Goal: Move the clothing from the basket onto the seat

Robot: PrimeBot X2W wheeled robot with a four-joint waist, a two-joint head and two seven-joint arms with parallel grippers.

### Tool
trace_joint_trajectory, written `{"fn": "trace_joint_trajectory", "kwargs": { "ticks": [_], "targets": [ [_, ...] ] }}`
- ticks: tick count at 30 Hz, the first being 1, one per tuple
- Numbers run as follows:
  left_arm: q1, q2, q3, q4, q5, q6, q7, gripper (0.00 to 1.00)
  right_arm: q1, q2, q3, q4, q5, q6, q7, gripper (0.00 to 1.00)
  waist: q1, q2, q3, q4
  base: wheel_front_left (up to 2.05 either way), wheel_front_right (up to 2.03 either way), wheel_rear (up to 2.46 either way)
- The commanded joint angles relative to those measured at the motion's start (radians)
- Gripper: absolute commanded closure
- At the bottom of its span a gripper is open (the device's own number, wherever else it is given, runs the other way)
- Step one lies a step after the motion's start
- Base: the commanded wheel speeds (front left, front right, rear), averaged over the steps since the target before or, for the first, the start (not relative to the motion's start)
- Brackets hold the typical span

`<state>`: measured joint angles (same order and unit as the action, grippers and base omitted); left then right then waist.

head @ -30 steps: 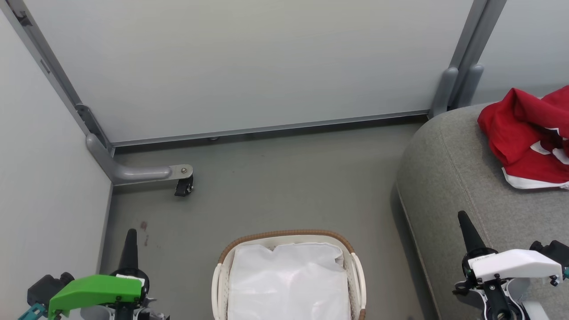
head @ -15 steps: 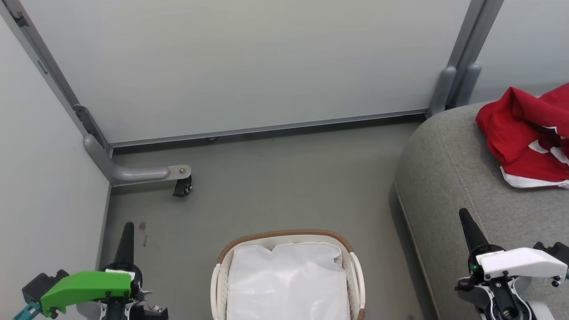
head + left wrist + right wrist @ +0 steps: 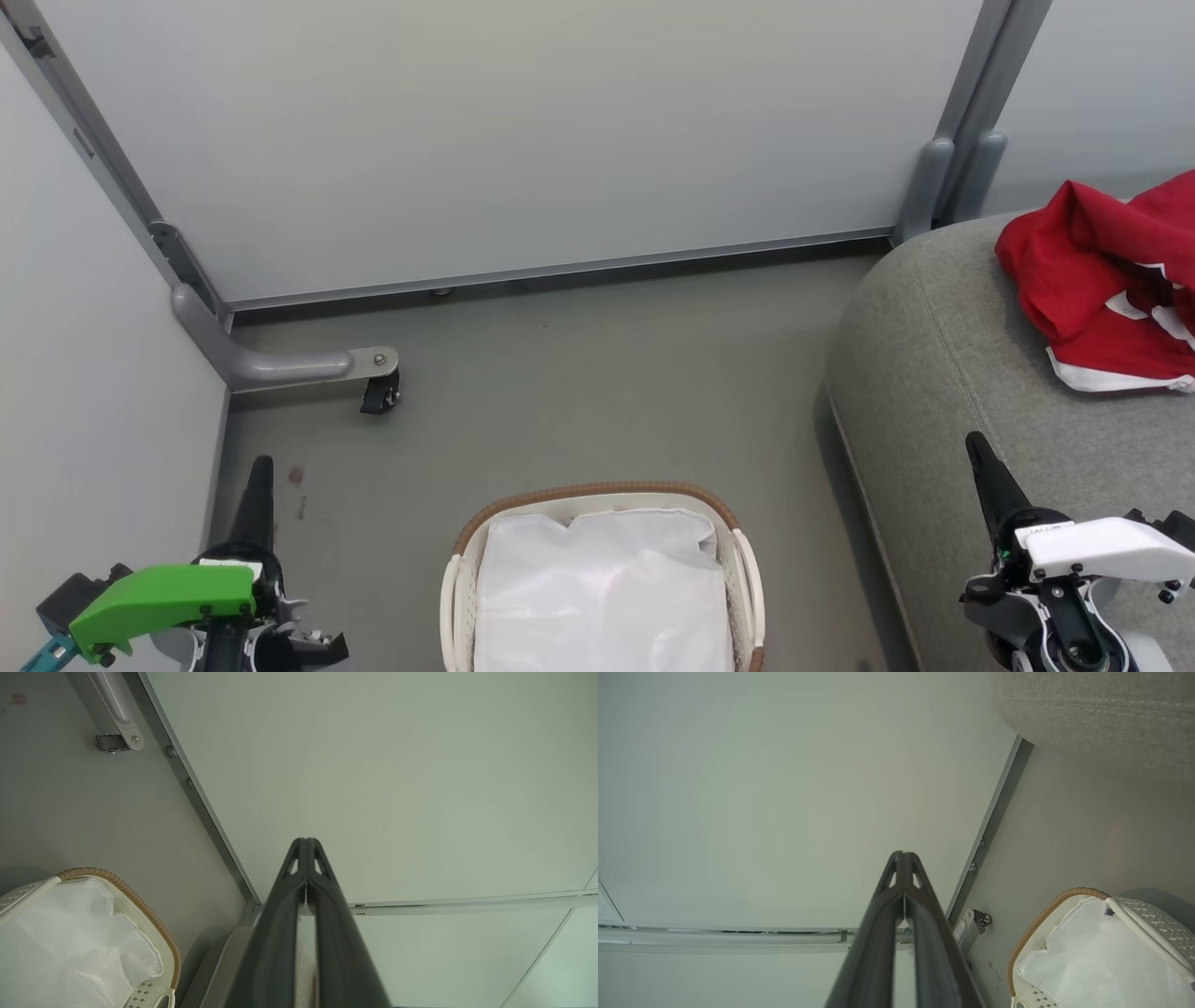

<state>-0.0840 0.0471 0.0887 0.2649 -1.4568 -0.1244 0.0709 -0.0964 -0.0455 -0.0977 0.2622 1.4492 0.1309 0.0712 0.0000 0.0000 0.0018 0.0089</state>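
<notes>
Red clothing with white trim lies bunched on the grey seat at the right of the head view. The cream basket with a brown woven rim stands on the floor at bottom centre, and inside it I see its white cloth liner. The basket's rim also shows in the left wrist view, and the basket in the right wrist view. My left gripper is shut and empty, left of the basket. Over the seat's front, my right gripper is shut and empty.
Pale partition panels wall in the space behind and to the left. A grey metal foot with a black castor stands on the floor at the left. The grey floor lies open between the basket and the back panel.
Both grippers have drawn slightly up and outward in the head view. The whole picture has shifted a little, so the camera moved. Clothing, basket and seat stay put.
</notes>
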Motion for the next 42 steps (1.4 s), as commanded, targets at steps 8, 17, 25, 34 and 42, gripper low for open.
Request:
{"fn": "trace_joint_trajectory", "kwargs": {
  "ticks": [8,17,25,34,42],
  "targets": [
    [-0.023,0.005,0.013,-0.013,-0.068,-0.008,0.019,1.00,-0.016,-0.007,-0.010,-0.013,0.070,0.000,0.020,1.00,0.0000,0.0000,0.000,-0.003,0.00,0.00,0.00],
    [-0.029,0.005,0.023,-0.019,-0.123,-0.008,0.036,1.00,-0.016,-0.007,-0.015,-0.017,0.129,0.000,0.036,1.00,0.0000,0.0000,0.001,-0.006,0.00,0.00,0.00],
    [-0.030,0.006,0.028,-0.021,-0.158,-0.009,0.047,1.00,-0.016,-0.008,-0.019,-0.020,0.165,0.000,0.046,1.00,0.0000,0.0000,0.001,-0.009,0.00,0.00,0.00],
    [-0.030,0.006,0.028,-0.021,-0.158,-0.009,0.047,1.00,-0.016,-0.007,-0.018,-0.020,0.165,0.000,0.046,1.00,0.0000,0.0000,0.001,-0.009,0.00,0.00,0.00],
    [-0.030,0.006,0.028,-0.021,-0.158,-0.009,0.047,1.00,-0.016,-0.007,-0.018,-0.020,0.165,0.000,0.046,1.00,0.0000,0.0000,0.001,-0.009,0.00,0.00,0.00]
  ]
}}
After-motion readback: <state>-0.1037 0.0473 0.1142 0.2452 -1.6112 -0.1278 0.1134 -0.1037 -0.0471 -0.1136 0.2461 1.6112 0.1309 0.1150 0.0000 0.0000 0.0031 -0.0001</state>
